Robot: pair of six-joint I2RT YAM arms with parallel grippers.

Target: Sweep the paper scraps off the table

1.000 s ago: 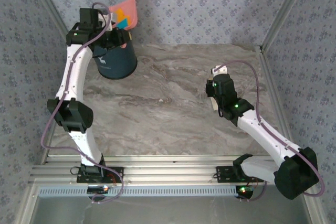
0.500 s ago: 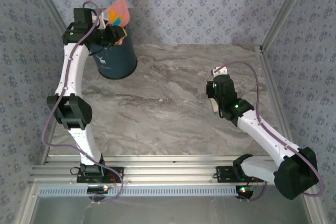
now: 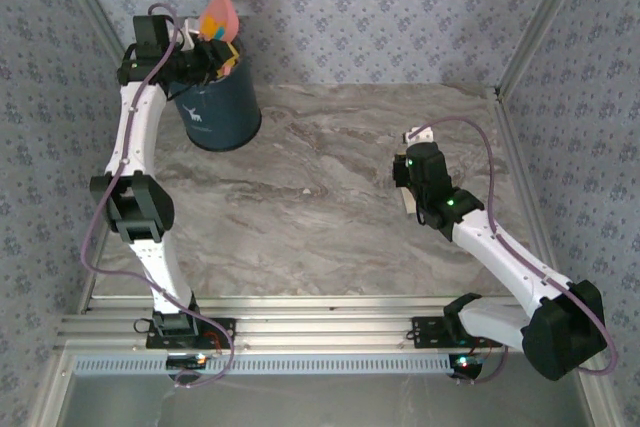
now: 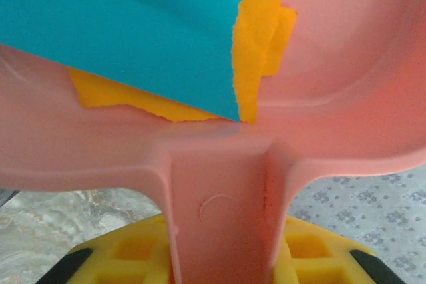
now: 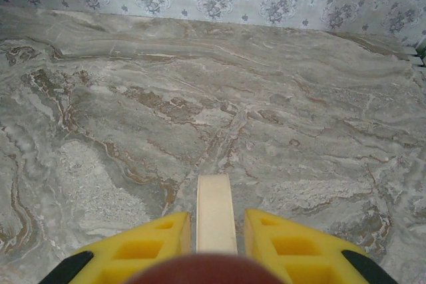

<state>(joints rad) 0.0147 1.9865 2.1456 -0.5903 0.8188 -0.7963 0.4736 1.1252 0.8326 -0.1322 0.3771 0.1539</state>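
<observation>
Holding pink dustpan [image 3: 221, 13] tilted above blue bin [image 3: 222, 115]: left gripper [image 4: 223, 252] clamped on its handle, paper scraps [image 4: 133, 24] inside; right gripper [image 5: 214, 232] closed on cream stick [image 5: 214, 207] over table [image 3: 320, 212]

A robot test booth: marble-look table [image 3: 330, 227] framed by aluminium rails [image 3: 320, 332], enclosed by floral-patterned walls [image 3: 400, 7].
</observation>
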